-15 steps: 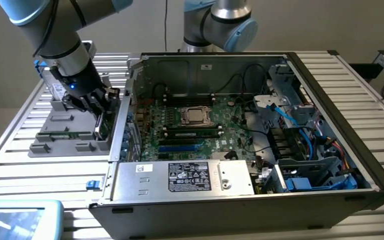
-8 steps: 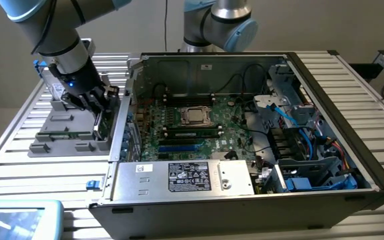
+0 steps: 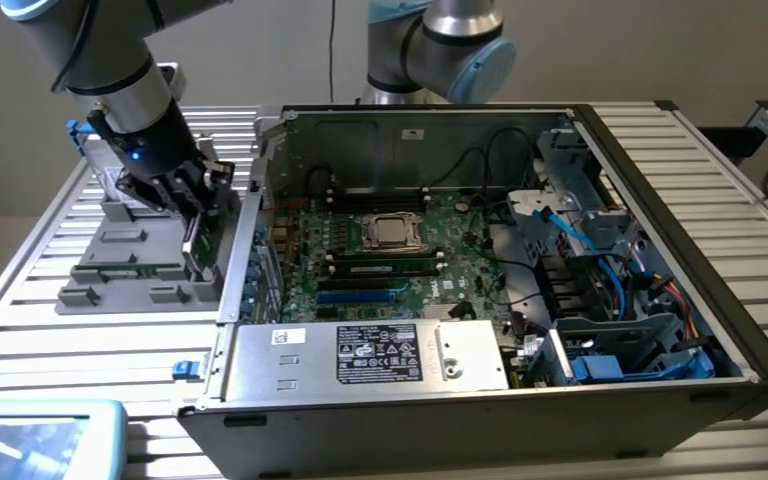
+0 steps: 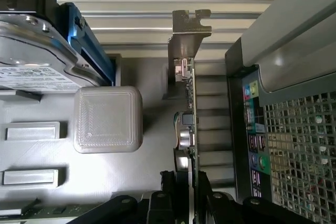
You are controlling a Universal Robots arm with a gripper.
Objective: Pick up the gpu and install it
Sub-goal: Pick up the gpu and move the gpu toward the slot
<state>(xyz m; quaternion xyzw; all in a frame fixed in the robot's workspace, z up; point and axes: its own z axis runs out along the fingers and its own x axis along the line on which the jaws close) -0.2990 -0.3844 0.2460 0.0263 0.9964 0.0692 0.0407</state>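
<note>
My gripper [image 3: 200,197] hangs over the grey parts tray [image 3: 124,285], at the exterior view's left of the open computer case [image 3: 491,250]. It is shut on the gpu [image 3: 203,245], a thin card held on edge just outside the case's side wall. In the wrist view the gpu [image 4: 190,121] runs edge-on away from the black fingers [image 4: 168,187], which clamp it from both sides. Its silver bracket [image 4: 188,27] is at the far end. The card is lifted off the tray. Inside the case the green motherboard [image 3: 371,265] lies exposed.
A grey hard drive [image 4: 31,61] with a white label rests in a blue holder on the tray. The case's rear port panel [image 4: 254,129] and mesh stand close beside the card. A power supply [image 3: 371,355] lies along the case's near edge, beside the ports. A second arm's base [image 3: 431,50] stands behind.
</note>
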